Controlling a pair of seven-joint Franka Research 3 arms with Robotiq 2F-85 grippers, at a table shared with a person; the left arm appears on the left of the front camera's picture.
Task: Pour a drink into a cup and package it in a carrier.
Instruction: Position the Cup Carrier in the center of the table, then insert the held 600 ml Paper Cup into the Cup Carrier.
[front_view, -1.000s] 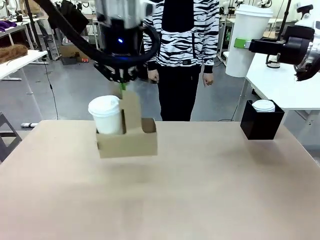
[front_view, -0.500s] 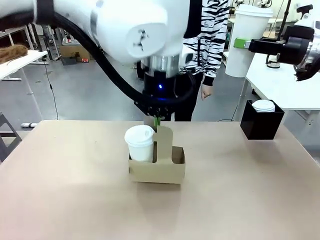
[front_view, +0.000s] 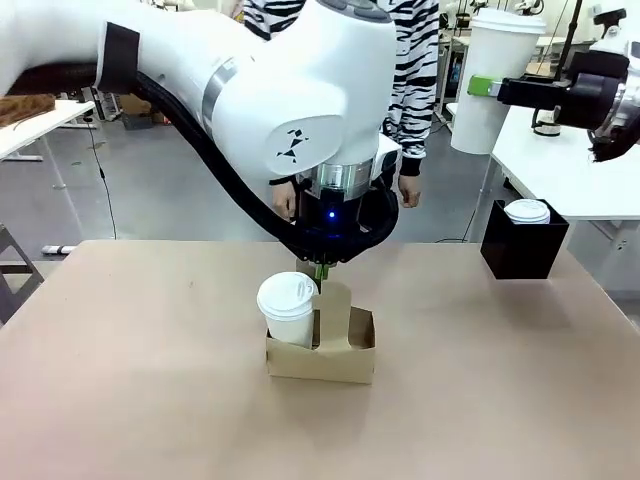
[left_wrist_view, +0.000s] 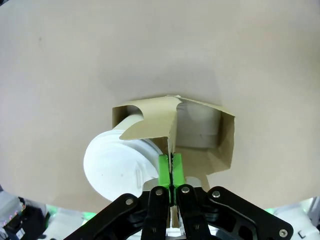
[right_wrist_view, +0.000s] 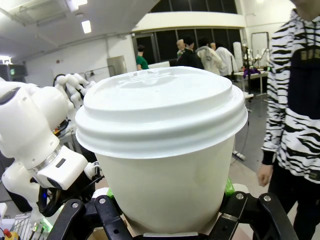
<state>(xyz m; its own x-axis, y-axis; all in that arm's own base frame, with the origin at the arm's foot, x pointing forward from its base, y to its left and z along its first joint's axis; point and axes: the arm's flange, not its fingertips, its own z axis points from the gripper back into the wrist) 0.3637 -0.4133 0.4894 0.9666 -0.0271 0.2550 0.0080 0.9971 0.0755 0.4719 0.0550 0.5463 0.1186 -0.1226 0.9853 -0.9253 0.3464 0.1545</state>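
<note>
The brown cardboard carrier (front_view: 322, 354) is low at the table's middle; whether it touches the top I cannot tell. A white lidded cup (front_view: 288, 305) stands in its left slot, and the right slot is empty. My left gripper (front_view: 320, 272) is shut on the carrier's upright handle. In the left wrist view the green pads (left_wrist_view: 164, 170) pinch the handle, with the carrier (left_wrist_view: 220, 137) and cup (left_wrist_view: 112, 167) below. My right gripper (front_view: 492, 88) is high at the right, shut on a second white lidded cup (front_view: 498, 70). That cup (right_wrist_view: 165, 145) sits between its fingers (right_wrist_view: 107, 215). The drink's jug is out of view.
A black box-shaped cup holder (front_view: 522, 250) with a lidded cup (front_view: 527, 211) stands at the table's far right. A person in a zebra-striped top (front_view: 415, 70) stands beyond the far edge, hands down. The tan table (front_view: 140, 400) is bare to the left and front.
My left arm has carried the carrier with its cup from raised at the left to low at the table's middle. The right arm has not moved.
</note>
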